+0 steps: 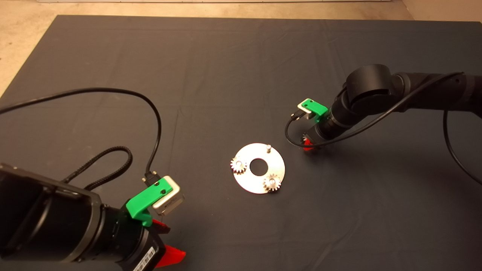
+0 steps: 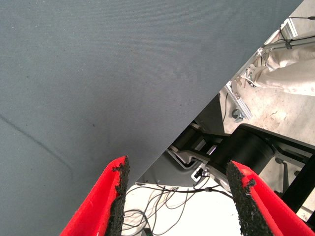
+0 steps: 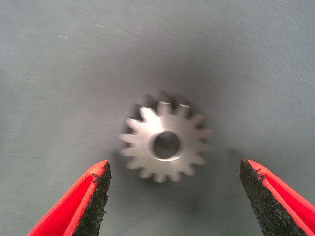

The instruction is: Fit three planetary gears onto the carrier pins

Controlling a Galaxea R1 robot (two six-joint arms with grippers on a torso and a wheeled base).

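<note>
A shiny round disc [image 1: 253, 180] with a central hole lies mid-mat. Two planetary gears [image 1: 238, 165] [image 1: 272, 182] sit on two of its carrier pins. The third pin [image 1: 268, 147] stands bare at the disc's far edge. The third gear [image 3: 165, 142] lies flat on the mat in the right wrist view; in the head view the right gripper partly hides it. My right gripper [image 3: 174, 196] is open, low over that gear, fingers on either side, just right of the disc [image 1: 308, 144]. My left gripper [image 2: 177, 201] is open and empty at the mat's near left edge [image 1: 169, 244].
The dark mat [image 1: 226, 75] covers the table. Black cables [image 1: 124, 113] loop over the mat's left side. Past the mat's edge the left wrist view shows the robot's base [image 2: 241, 147], floor cables and a person's leg [image 2: 290, 73].
</note>
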